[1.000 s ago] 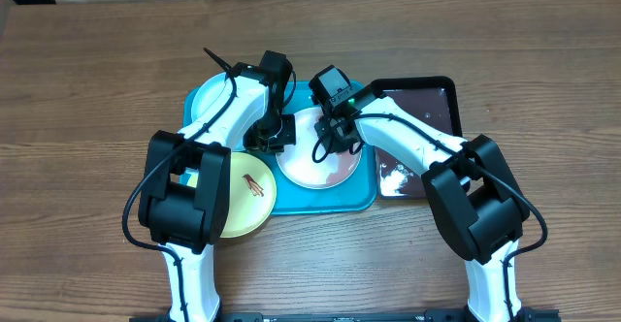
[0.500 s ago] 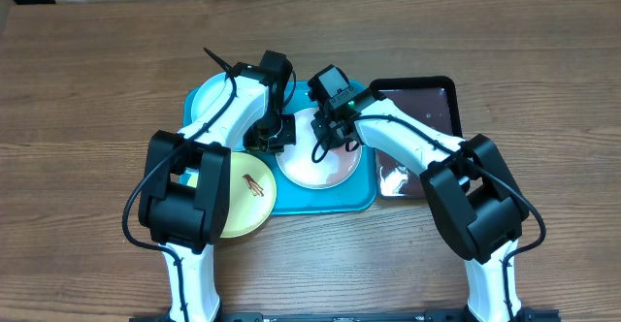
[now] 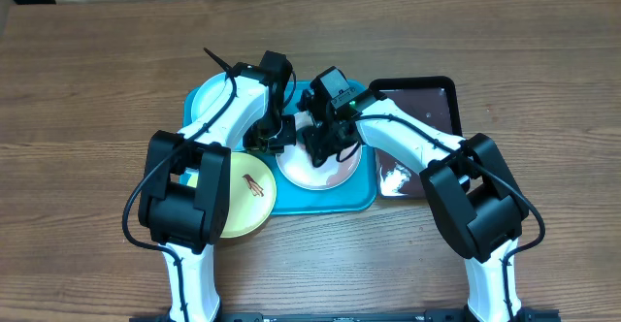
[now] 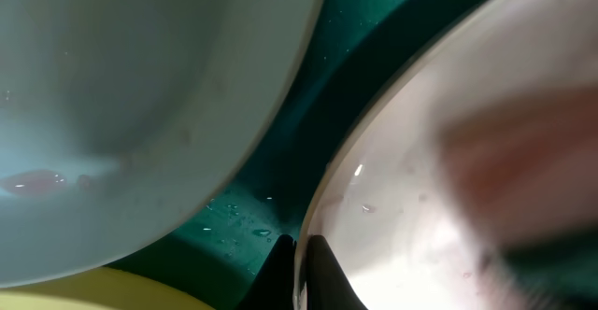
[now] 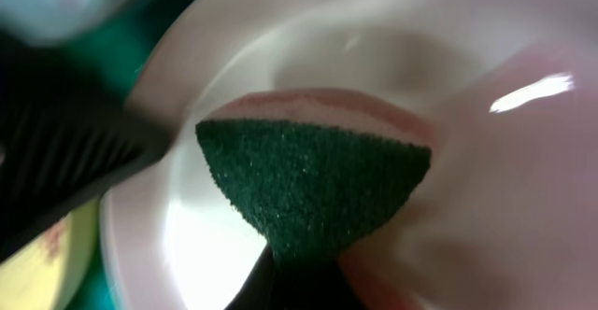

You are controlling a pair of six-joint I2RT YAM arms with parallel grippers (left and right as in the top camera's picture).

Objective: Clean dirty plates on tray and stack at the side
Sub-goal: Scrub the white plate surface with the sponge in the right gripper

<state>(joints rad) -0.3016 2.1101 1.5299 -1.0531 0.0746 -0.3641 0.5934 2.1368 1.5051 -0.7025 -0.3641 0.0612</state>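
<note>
The left hand (image 4: pixel 297 259) pinches the rim of the white plate (image 4: pixel 392 245); the right hand (image 5: pixel 301 271) squeezes a green sponge (image 5: pixel 313 184) on it

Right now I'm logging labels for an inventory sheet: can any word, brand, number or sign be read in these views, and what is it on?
None can be read. No print shows on the white plate, yellow-green plate, mint plate, turquoise tray, black tray, sponge or arm housings. Both wrist views are close and blurred, and no lettering appears in them.
</note>
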